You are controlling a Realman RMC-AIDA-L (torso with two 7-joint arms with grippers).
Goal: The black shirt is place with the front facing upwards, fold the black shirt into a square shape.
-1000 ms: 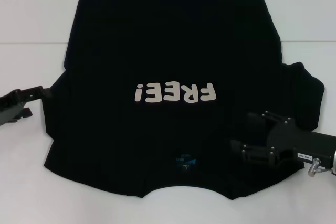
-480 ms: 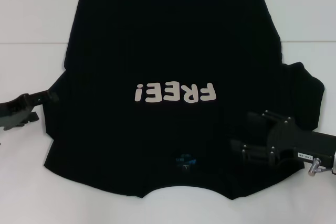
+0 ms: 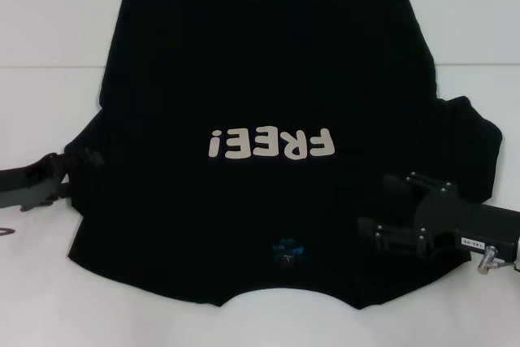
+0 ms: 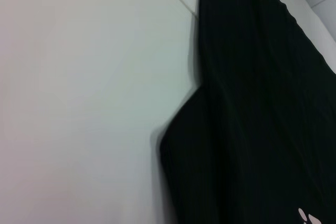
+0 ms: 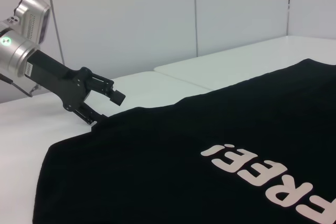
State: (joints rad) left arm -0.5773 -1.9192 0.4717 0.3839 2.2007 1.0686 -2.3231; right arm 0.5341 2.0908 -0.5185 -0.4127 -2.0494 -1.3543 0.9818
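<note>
White table (image 3: 49, 30) fills the workspace, with a pale panelled wall (image 5: 157, 19) behind it in the right wrist view. Spread flat over most of the table lies the black shirt (image 3: 260, 79), front side up. Its off-white "FREE!" lettering (image 3: 270, 145) reads upside down from the head camera, and the small blue neck label (image 3: 286, 248) sits toward the near edge — so the collar end lies closest to the robot and the hem runs off the far side of the head view.

Left gripper (image 3: 81, 162): at the shirt's left edge, by the left sleeve, low against the table. In the right wrist view the same gripper (image 5: 106, 107) shows its fingers parted, one raised above the cloth and the other down at the sleeve edge; whether any cloth is actually held cannot be told. The left wrist view shows only the shirt's edge (image 4: 252, 119) against bare table.

Right gripper (image 3: 375, 206): over the shirt's right side, near the right sleeve and beside the collar area, fingers pointing in toward the middle of the shirt. Its fingers are spread apart — two prongs visible with a gap between them — and nothing is seen held in them.
</note>
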